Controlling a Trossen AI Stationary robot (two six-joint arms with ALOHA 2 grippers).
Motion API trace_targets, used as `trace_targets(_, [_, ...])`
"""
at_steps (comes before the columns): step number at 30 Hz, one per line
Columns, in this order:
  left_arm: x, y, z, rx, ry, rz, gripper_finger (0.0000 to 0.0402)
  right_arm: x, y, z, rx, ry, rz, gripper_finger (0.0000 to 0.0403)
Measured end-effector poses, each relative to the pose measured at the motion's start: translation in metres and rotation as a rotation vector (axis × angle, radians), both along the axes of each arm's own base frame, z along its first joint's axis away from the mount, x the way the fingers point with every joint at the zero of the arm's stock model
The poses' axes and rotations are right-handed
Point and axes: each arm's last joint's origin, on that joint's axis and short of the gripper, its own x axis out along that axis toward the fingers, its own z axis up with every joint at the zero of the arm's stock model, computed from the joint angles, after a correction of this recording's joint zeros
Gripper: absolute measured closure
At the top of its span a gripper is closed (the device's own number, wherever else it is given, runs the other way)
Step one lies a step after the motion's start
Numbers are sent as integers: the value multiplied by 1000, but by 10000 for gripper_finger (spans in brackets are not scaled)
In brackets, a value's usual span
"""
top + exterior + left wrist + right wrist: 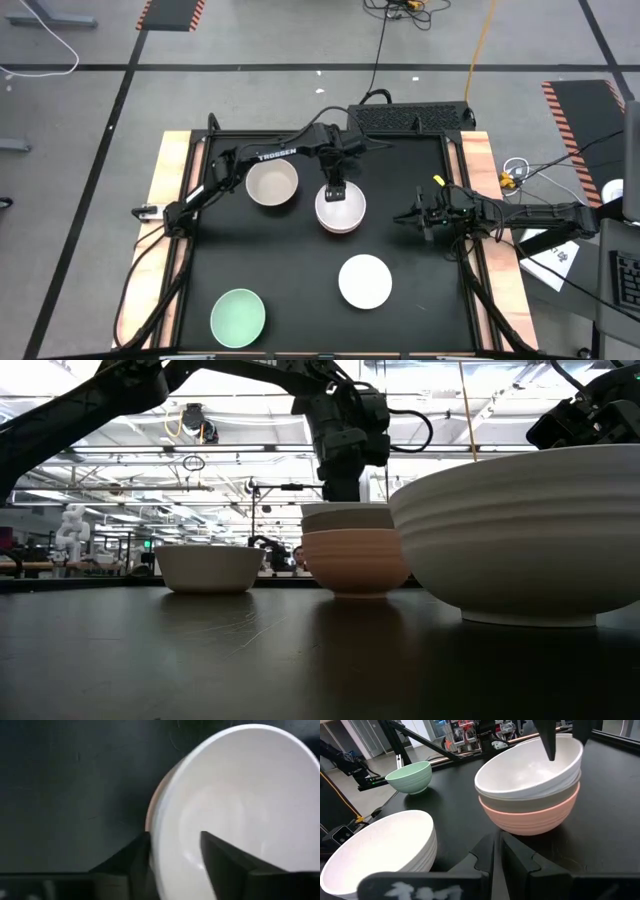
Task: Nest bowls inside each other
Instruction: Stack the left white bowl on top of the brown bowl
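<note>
Straddling rim of white bowl (pixel 341 208) atop salmon-and-olive stack at table (pixel 400 320) centre: left gripper (pixel 335 194), jaws apart, not clamped. Beige (pixel 272 184), second white (pixel 365 281), mint (pixel 238 316) bowls apart. Right gripper (pixel 418 217) idle, jaws together.

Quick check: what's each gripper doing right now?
Left gripper: fingers astride the rim of the top white bowl on the stack; grip cannot be told.
Right gripper: shut, holding nothing, waiting near the table's right edge.
</note>
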Motion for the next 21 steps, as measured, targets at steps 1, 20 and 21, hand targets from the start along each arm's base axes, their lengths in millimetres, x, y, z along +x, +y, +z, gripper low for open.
trace_targets(1, [0, 0, 0, 0, 0, 0, 265, 0, 0, 0, 0, 0, 0, 377])
trace_targets(20, [-7, 11, -1, 6, 36, 11, 392, 0, 0, 0, 0, -3, 0, 377])
trace_targets(21, [-7, 11, -1, 6, 38, 6, 393, 0, 0, 0, 0, -3, 0, 377])
